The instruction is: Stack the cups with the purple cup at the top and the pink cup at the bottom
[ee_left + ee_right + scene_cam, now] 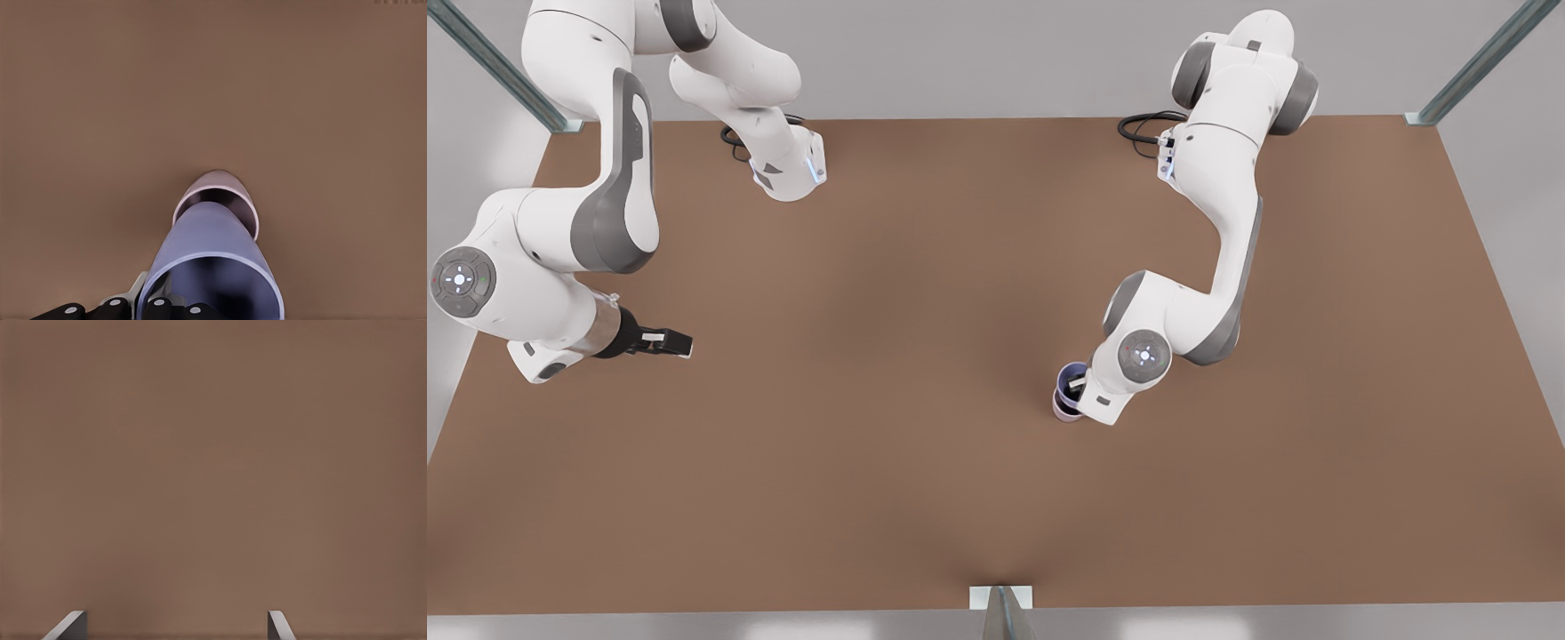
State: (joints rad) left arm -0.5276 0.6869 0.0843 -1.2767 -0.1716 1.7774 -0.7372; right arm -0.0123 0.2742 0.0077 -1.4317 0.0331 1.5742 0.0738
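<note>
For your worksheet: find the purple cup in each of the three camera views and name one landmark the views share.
Front view: purple cup right of centre, held over the pink cup, at the left gripper.
Left wrist view: purple cup close up, gripped at its rim, its base over the pink cup.
Right wrist view: not in it.
Shared landmark: the brown table.

no readable text, label or number on anything here

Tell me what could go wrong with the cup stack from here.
1. The left gripper is shut on the rim of the purple cup, which is held over the pink cup. Once it is in, lifting before release could drag both cups up or tip them.
2. The purple cup looks tilted against the pink one, so it may seat crooked.
The right gripper waits open, far off.
</note>
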